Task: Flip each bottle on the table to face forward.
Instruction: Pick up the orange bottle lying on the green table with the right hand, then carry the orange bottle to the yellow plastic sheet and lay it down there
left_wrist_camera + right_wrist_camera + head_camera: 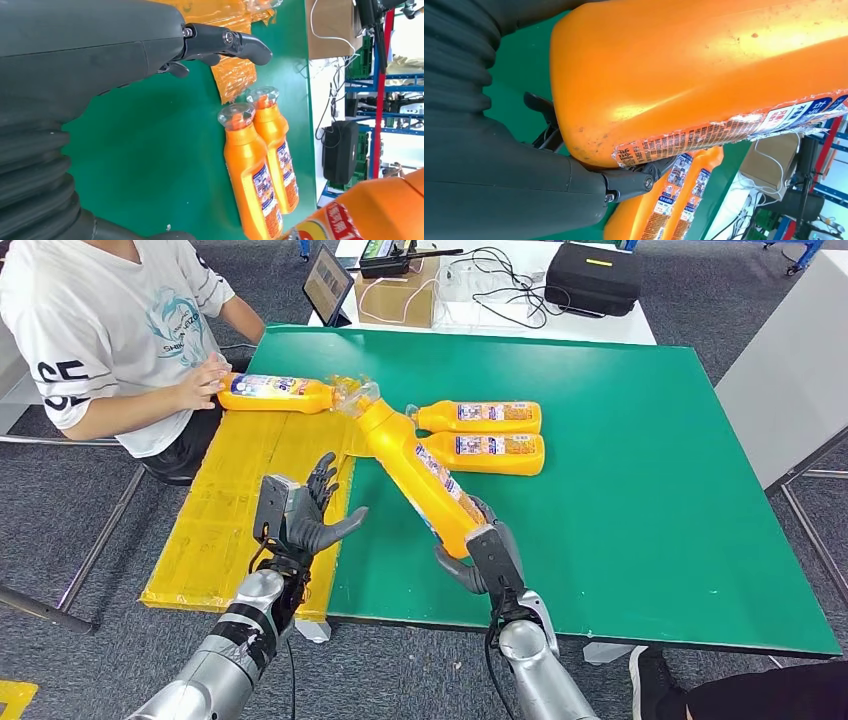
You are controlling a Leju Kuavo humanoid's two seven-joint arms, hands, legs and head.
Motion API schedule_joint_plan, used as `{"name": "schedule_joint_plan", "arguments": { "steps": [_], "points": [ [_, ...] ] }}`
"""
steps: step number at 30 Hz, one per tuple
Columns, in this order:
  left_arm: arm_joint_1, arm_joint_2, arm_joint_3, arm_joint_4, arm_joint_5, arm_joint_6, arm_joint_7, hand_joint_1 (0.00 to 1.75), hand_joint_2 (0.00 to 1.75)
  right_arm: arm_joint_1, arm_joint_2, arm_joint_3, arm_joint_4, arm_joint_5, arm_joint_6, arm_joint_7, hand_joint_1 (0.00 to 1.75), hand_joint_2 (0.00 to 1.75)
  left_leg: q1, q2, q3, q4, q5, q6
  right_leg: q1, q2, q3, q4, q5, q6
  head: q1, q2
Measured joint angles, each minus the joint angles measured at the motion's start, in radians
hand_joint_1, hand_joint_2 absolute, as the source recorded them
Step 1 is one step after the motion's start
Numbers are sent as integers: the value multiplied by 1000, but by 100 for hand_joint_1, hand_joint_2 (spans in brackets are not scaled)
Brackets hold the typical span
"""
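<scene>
Orange bottle [418, 477] is gripped at its base by the right hand [484, 550], raised on a slant, cap toward the person's bottle [274, 392]. Left hand [308, 512] is spread and idle over the table's [620, 500] near edge.

Left wrist: the pair [262, 165] lies side by side, touching. Set down clear of it.

Right wrist: label edge peeling; I'd roll label-up before letting go.

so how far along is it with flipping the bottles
Done so far, it seems: two bottles lie side by side on the green table, labels up. In hand: the right hand grips a third bottle by its base, tilted; the left hand hovers open. Left: the bottle under a person's hand.
</scene>
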Motion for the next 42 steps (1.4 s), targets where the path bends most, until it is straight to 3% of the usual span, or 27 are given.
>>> {"name": "schedule_joint_plan", "arguments": {
  "steps": [5,10,13,21,41,42],
  "points": [
    [-1,0,-18,0,21,-56,25,0,175,-12,11,7,8,-13,3,-11,175,175,0,0,-1,0,0,0,0,0,0,0,0,0,0,0],
    [2,-5,-66,-7,161,-265,90,0,175,-61,43,51,54,-26,7,-32,175,175,0,0,-1,0,0,0,0,0,-1,0,0,0,0,0],
    [11,-6,-95,-36,225,-321,107,0,175,-79,56,82,84,-24,16,-35,175,175,0,0,-1,0,0,0,0,0,-1,0,0,0,0,0],
    [35,-1,-146,-106,265,-326,114,0,175,-85,67,134,142,-20,25,-52,175,175,0,0,-2,0,0,0,0,0,-1,0,0,0,0,0],
    [54,17,-164,-130,264,-317,98,0,175,-102,67,162,189,5,62,-46,175,175,0,0,-2,0,0,0,0,0,-1,0,0,0,0,0],
    [54,17,-164,-131,263,-311,97,44,175,-104,68,165,194,11,66,-43,175,175,0,0,-2,0,0,0,0,0,-1,0,0,0,0,0]
  ]
}}
